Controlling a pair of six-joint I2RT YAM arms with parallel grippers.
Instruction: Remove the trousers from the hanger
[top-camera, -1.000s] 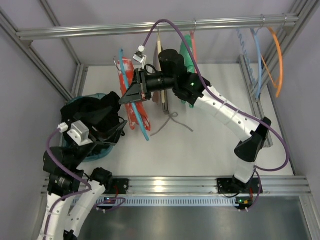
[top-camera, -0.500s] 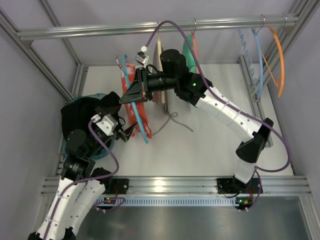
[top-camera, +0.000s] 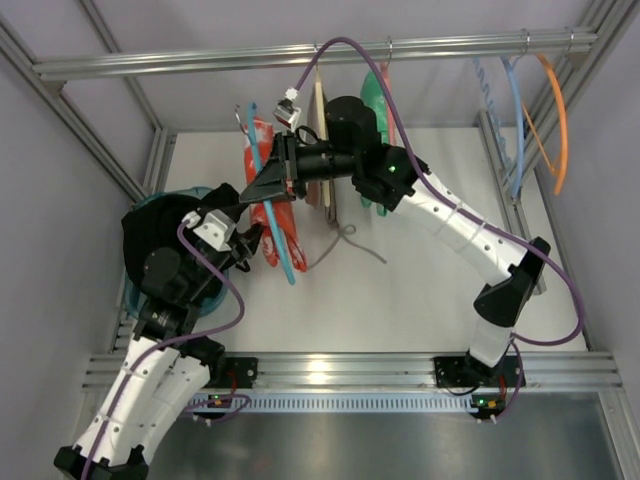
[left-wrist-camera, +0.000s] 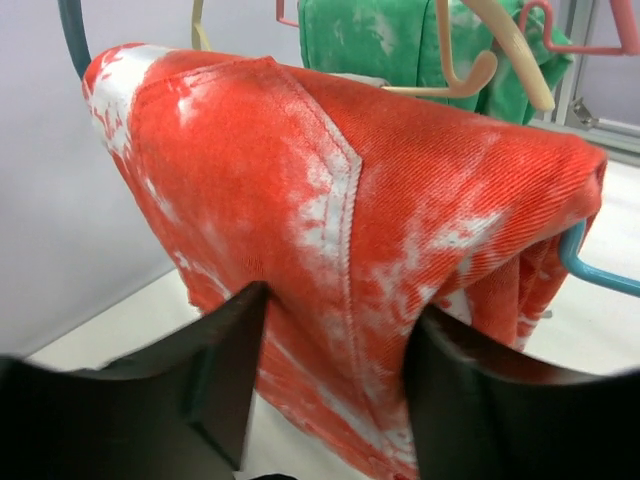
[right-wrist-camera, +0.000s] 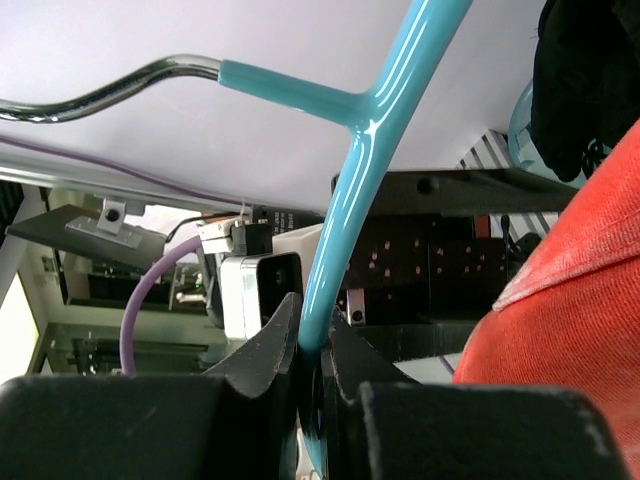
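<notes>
The red-orange trousers (top-camera: 262, 150) with pale patches hang folded over the light-blue hanger (top-camera: 283, 243), out from the rail. My right gripper (top-camera: 262, 187) is shut on the hanger's blue arm (right-wrist-camera: 345, 220) just below its metal hook, with the trousers (right-wrist-camera: 570, 320) at the right of its view. My left gripper (top-camera: 252, 243) is open. Its dark fingers (left-wrist-camera: 215, 370) stand on either side of the lower part of the trousers (left-wrist-camera: 330, 190), close to the cloth. A blue hanger end (left-wrist-camera: 592, 272) sticks out at the fold's right.
A green garment (top-camera: 374, 92) on a pink hanger (left-wrist-camera: 590, 45), a cream hanger (left-wrist-camera: 505, 55) and a grey garment's drawstrings (top-camera: 345, 238) hang behind the trousers. A teal basket (top-camera: 135, 300) holding black cloth sits at left. Blue and orange hangers (top-camera: 553, 120) hang at the rail's right end.
My left arm has swung down and right from the basket until its open fingers reach the trousers. My right gripper has kept its hold on the hanger, shifting only slightly.
</notes>
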